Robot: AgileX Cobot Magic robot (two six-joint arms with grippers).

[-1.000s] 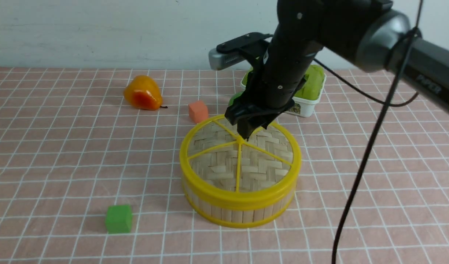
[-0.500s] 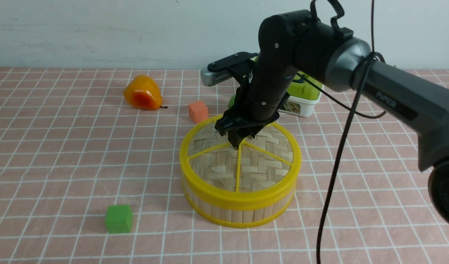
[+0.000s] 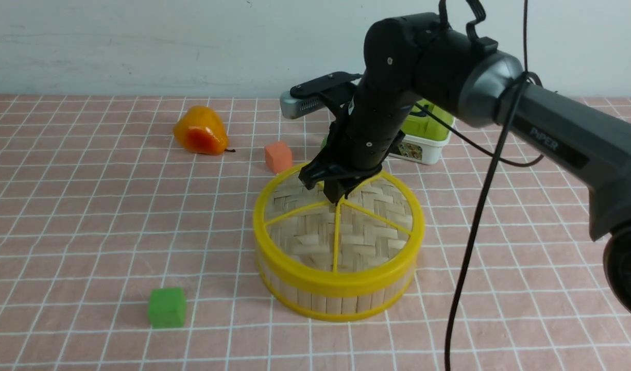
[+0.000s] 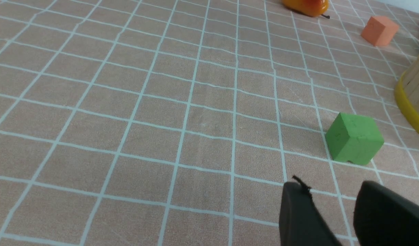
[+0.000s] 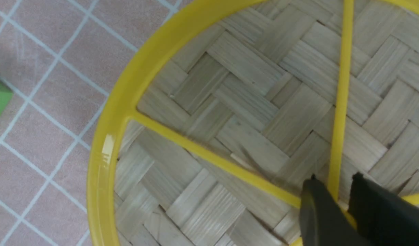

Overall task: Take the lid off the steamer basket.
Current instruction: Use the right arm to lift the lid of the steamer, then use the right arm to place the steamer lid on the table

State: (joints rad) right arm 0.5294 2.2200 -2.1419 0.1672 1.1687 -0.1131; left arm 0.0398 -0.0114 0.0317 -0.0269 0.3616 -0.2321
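The steamer basket (image 3: 336,301) stands mid-table, with a bamboo-slat wall and yellow rings. The lid (image 3: 341,232) sits on it: woven bamboo, yellow rim, yellow spokes. My right gripper (image 3: 337,198) points down at the lid's centre. In the right wrist view the lid (image 5: 250,102) fills most of the picture, and the right gripper (image 5: 336,181) is closed on the point where the yellow spokes meet, one finger on each side. My left gripper (image 4: 332,191) is out of the front view. It hangs open and empty over the cloth near the green cube (image 4: 354,138), with the basket's edge (image 4: 414,99) beyond.
A green cube (image 3: 167,307) lies front left of the basket. An orange cube (image 3: 278,156) and an orange pear (image 3: 200,131) lie behind it to the left. A white box with a green lid (image 3: 426,136) stands behind the right arm. A black cable hangs at the right.
My right gripper came down from just above the lid's centre onto the point where the spokes meet and the arm swung lower. The lid and basket stay in place.
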